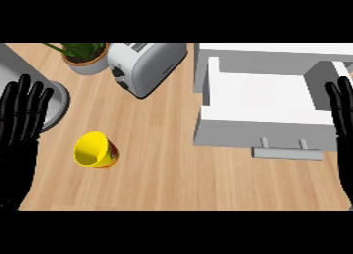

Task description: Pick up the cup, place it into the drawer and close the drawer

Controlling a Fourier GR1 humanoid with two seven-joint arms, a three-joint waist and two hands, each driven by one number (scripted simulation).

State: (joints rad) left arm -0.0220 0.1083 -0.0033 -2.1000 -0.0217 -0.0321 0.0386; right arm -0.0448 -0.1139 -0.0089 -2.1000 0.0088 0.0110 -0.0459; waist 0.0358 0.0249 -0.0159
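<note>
Cup (96,150) stands upright on worktop (172,168), left of drawer (264,106), which is pulled open w/ handle (288,153) toward me. My left hand (15,129) & right hand (349,129) rest open at the edges, fingers straight, holding nothing.

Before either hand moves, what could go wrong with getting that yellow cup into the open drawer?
The yellow cup stands upright, so it might tip over when a hand touches it. It sits nearer the left hand, while the open drawer is beside the right hand, so the carry could be a long cross-reach.
</note>
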